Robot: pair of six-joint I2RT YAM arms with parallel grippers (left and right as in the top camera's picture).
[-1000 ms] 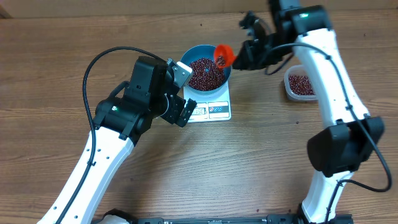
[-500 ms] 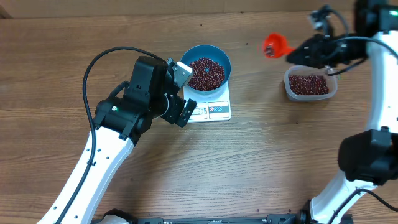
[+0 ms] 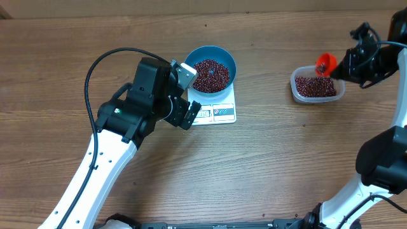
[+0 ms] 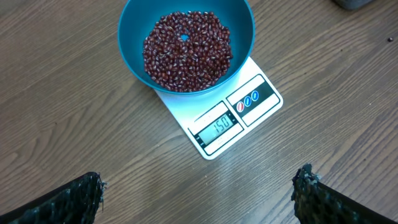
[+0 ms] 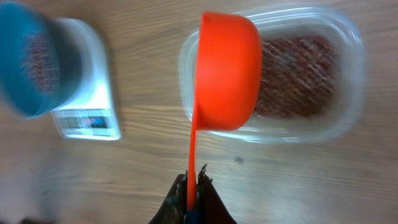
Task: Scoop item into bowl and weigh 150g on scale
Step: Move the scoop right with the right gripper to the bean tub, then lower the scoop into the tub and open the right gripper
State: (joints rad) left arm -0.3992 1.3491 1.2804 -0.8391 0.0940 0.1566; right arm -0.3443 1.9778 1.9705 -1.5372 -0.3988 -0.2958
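Overhead: bowl [image 3: 216,49] of beans [image 3: 211,74] sat on the scale [image 3: 219,113] toward the desk's far edge. Left wrist: left gripper [image 4: 199,177] gaped empty; display [image 4: 219,127] read 150, target looked met. Right wrist: right gripper [image 5: 193,186] clenched the scoop [image 5: 227,74] over the container [image 5: 298,132]; best set down gently.

Dark red-brown beans [image 4: 186,59], blue bowl [image 4: 130,31], white scale [image 4: 180,111], orange-red scoop [image 5: 227,74], clear container [image 5: 352,59], brown wood-grain table [image 4: 62,124]

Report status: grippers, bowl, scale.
Left gripper open, near scale. Right gripper shut on red scoop, above clear container. Beans in bowl on scale, display reads 150. Nothing blocking bowl.
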